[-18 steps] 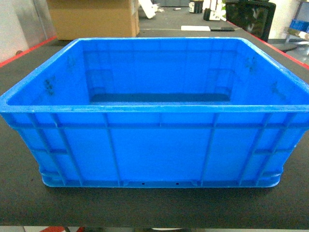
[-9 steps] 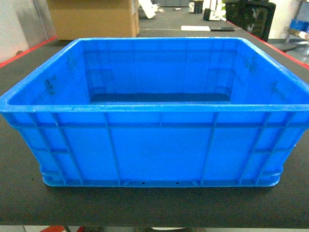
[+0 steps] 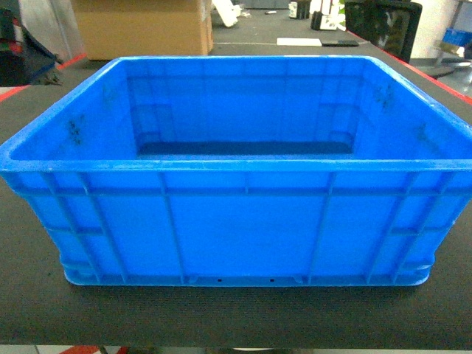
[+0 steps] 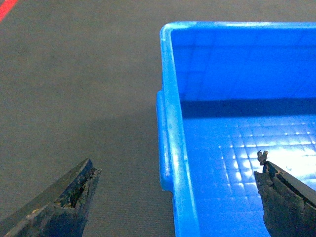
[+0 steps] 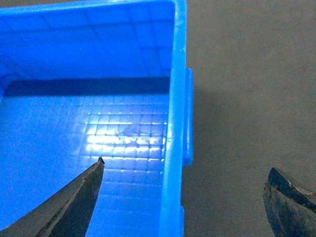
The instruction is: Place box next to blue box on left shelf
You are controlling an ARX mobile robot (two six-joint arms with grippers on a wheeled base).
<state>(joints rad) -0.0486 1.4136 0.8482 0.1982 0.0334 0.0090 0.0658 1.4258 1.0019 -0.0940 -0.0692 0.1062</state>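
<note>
The box (image 3: 236,221), a large bright blue crate with ribbed walls, stands on the black table (image 3: 236,317) and fills the head view. In the left wrist view my left gripper (image 4: 176,168) is open above the box's left wall (image 4: 170,123), one finger (image 4: 69,197) over the table and the other (image 4: 284,197) over the box's floor. My right gripper (image 5: 187,169) is open in the same way astride the right wall (image 5: 175,98). Neither gripper touches the box. The left shelf and the blue box on it are out of view.
A cardboard carton (image 3: 144,29) stands behind the box. A dark shape (image 3: 22,44) shows at the far left edge. Red tape (image 3: 435,77) marks the table's sides. Clutter and a small blue object (image 3: 459,37) lie at the back right.
A dark shape has come into the head view at the top left. The box has not moved.
</note>
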